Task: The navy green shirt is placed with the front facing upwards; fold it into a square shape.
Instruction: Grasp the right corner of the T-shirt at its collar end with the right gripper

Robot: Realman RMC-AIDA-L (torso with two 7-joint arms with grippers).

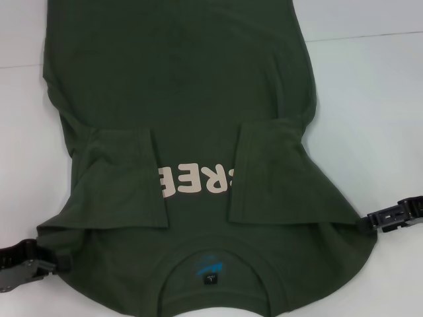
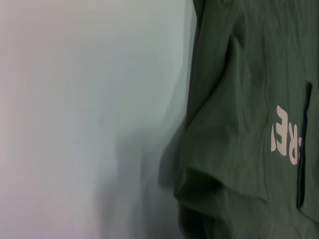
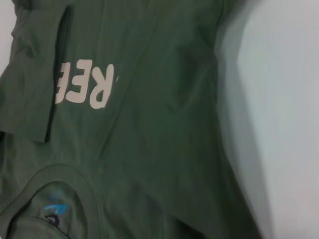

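With both sleeves folded in, navy green shirt reads "REE".

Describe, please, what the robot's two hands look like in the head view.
Both are black, blocky and ridged, made of hard segmented parts. The left hand shows a grey lower section; the right hand shows small pale marks on its body. No cables are visible beside the navy green shirt.

The dark olive-green shirt lies face up on the white surface, collar nearest the robot, both sleeves folded inward over the chest, partly covering its cream lettering.
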